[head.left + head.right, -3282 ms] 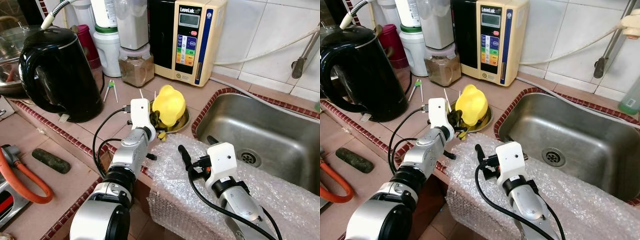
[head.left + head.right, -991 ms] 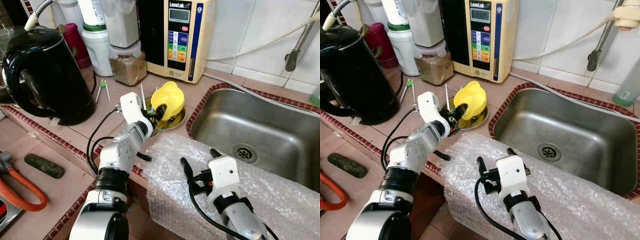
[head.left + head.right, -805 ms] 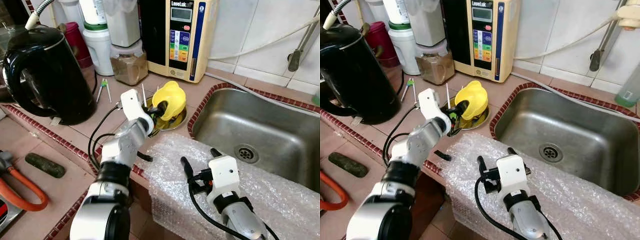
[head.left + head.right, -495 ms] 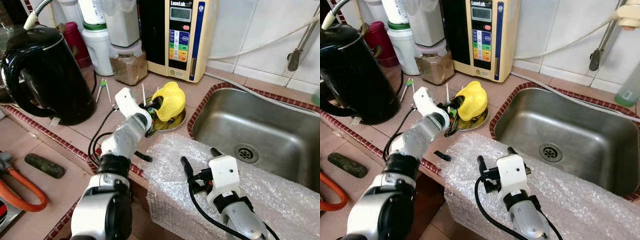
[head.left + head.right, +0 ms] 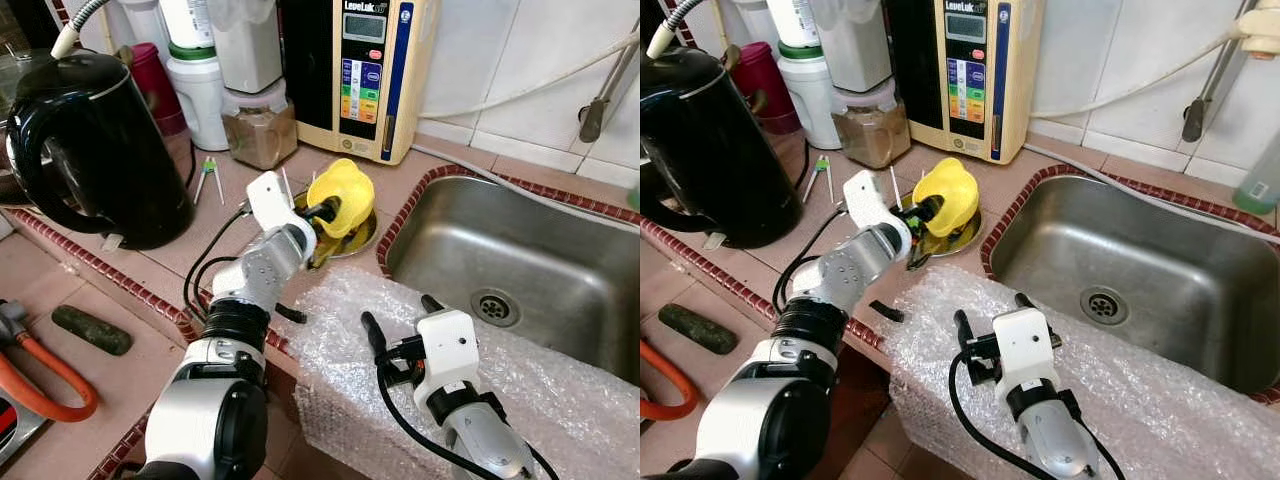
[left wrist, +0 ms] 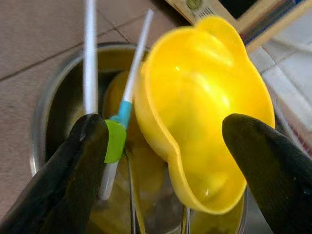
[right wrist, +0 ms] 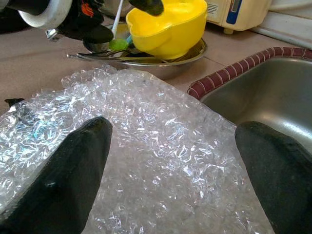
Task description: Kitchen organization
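Left wrist view: left end effector (image 6: 161, 146), fingers wide, is tipping the yellow flower-shaped plastic cup (image 6: 202, 112) upright.

L hand (image 5: 322, 212) extended fwd, fingers spread, R hand (image 5: 396, 323) open

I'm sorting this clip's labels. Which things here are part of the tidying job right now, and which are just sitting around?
In the job:
- left gripper, jaws spread around the yellow bowl
- yellow bowl
- metal dish under it

Lying about:
- black kettle
- water machine
- spice jar
- sink
- bubble wrap, right gripper above it
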Robot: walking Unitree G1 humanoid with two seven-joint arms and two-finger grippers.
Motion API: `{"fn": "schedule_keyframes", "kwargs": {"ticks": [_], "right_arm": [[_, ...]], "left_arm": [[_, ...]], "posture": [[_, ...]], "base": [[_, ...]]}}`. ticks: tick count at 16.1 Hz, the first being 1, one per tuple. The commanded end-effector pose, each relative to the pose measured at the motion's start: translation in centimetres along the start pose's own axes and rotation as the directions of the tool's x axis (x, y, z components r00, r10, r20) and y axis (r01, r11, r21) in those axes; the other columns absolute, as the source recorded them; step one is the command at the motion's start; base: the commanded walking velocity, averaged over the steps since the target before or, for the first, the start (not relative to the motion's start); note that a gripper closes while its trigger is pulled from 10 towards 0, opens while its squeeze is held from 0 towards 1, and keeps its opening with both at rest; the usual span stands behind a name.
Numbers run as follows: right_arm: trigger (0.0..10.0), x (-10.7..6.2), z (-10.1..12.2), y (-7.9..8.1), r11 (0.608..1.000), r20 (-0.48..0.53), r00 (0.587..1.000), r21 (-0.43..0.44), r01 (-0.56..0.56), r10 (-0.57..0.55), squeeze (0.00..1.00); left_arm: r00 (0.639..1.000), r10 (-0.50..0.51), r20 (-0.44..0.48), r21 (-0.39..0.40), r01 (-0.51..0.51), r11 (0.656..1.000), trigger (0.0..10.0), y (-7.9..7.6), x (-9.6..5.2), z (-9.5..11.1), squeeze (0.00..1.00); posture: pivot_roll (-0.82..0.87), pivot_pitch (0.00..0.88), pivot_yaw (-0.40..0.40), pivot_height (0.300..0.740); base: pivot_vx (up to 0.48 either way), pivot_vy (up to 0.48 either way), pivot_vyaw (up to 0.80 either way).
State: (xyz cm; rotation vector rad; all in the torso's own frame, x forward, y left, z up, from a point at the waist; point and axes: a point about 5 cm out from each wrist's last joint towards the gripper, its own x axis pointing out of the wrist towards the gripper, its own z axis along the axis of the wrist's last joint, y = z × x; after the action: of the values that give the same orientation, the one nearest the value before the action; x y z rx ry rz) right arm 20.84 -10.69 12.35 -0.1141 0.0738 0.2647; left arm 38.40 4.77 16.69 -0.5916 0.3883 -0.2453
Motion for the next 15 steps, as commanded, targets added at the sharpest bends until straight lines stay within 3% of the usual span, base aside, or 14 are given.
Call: {"fn": "schedule_keyframes", "kwargs": {"ticks": [1,2,3,4,8,10,11,15], "right_arm": [[10.0,0.0,0.3,0.2,1.000,0.007,1.000,0.003,-0.005,0.005,0.00],[10.0,0.1,0.2,0.2,1.000,0.007,1.000,0.004,-0.005,0.005,0.00],[10.0,0.1,0.2,0.2,1.000,0.007,1.000,0.003,-0.006,0.006,0.00],[10.0,0.1,0.2,0.2,1.000,0.008,1.000,0.003,-0.005,0.005,0.00],[10.0,0.2,0.2,0.2,1.000,0.008,1.000,0.000,-0.008,0.008,0.00],[10.0,0.3,0.3,0.2,1.000,0.010,1.000,0.000,-0.009,0.009,0.00],[10.0,0.4,0.3,0.2,1.000,0.012,1.000,0.000,-0.010,0.010,0.00],[10.0,0.4,0.2,0.3,1.000,0.011,1.000,0.001,-0.009,0.009,0.00]], "left_arm": [[0.998,-0.062,-0.020,0.061,0.063,0.996,10.0,-2.2,0.3,-0.6,0.00],[0.997,-0.080,-0.021,0.113,0.081,0.990,10.0,-2.5,0.2,-0.6,0.00],[0.996,-0.086,-0.036,0.172,0.091,0.981,6.4,-2.5,0.3,-0.9,0.00],[0.997,-0.065,-0.052,0.222,0.075,0.972,7.3,-2.2,0.3,-1.3,0.00],[0.994,-0.007,-0.111,0.328,0.044,0.944,3.6,-0.9,0.4,-2.1,0.00],[0.991,0.006,-0.135,0.328,0.039,0.944,3.3,-0.4,0.3,-2.6,0.00],[0.988,0.021,-0.154,0.312,0.028,0.950,0.2,0.0,0.3,-3.1,0.00],[0.988,0.044,-0.149,0.310,0.005,0.951,0.0,0.7,0.3,-3.2,0.00]], "posture": [[-0.07,0.062,0.083,0.740],[-0.07,0.061,0.083,0.740],[-0.07,0.058,0.085,0.740],[-0.07,0.058,0.084,0.740],[-0.07,0.055,0.084,0.740],[-0.06,0.054,0.085,0.740],[-0.06,0.056,0.085,0.740],[-0.06,0.057,0.087,0.740]], "base": [[0.000,0.000,0.00],[0.000,0.000,0.00],[0.000,0.000,0.00],[0.000,0.000,0.00],[0.000,0.000,0.00],[0.000,0.000,0.00],[0.000,0.000,0.00],[0.000,0.000,0.00]]}}
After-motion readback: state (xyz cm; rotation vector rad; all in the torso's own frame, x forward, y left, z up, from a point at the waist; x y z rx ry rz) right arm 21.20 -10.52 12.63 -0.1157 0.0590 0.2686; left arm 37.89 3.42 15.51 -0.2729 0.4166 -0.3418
